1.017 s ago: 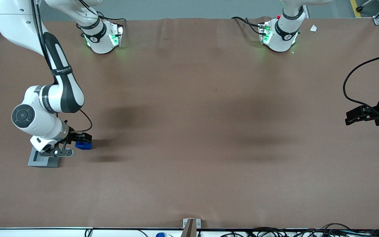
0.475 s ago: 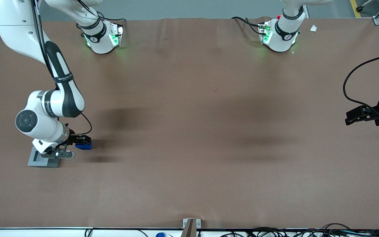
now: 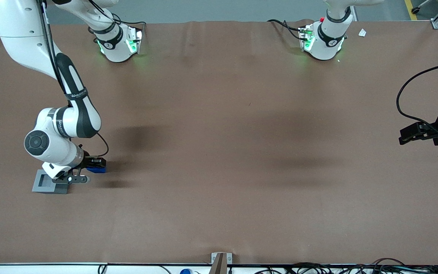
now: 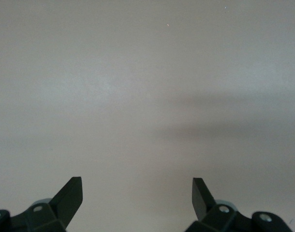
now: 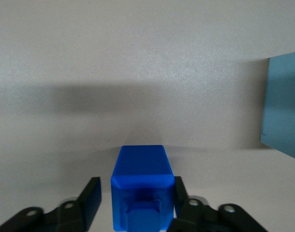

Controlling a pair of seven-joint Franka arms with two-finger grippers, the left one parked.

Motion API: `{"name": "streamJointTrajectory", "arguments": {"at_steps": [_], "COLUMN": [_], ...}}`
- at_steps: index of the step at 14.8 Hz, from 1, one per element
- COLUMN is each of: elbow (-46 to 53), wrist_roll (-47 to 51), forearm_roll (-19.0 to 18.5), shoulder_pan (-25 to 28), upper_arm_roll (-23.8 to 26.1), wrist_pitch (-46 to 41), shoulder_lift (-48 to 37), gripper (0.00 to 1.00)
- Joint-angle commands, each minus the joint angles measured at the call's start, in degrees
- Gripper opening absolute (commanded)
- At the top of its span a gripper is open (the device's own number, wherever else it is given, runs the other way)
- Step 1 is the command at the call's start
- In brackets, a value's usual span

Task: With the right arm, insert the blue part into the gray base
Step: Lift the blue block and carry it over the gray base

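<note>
Front view looks steeply down over the table (image 3: 219, 152); wrist views sit close above it.

The black strap (image 3: 75, 93) on the right arm (image 3: 61, 125), upper left of the front view, carries white lettering too small to read. A black band (image 3: 58, 122) near the arm's wrist bears lettering equally illegible. No other text shows.
</note>
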Motion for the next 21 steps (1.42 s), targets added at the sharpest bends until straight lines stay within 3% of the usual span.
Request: {"name": "streamJointTrajectory", "arguments": {"at_steps": [1,3,12,15,21], "elbow": [-0.11,-0.02,3.56,7.79,17.1], "wrist_roll": [-0.13,-0.22,0.75,-1.17,-2.85], "forearm_roll": [-0.63,-0.63,0.24,0.25,0.34], "shoulder_pan": [-0.84,-0.93,-2.51,-6.63,-6.99], "upper_arm_roll": [0.47,0.47,0.47,0.82,0.82], "wrist_pitch": [0.3,0.04,-0.93,-4.97,-15.95], "shoulder_lift": [0.21,0.12,-0.49,-0.05,-0.32], "gripper": [0.19,0.04,0.0,0.0,0.01]}}
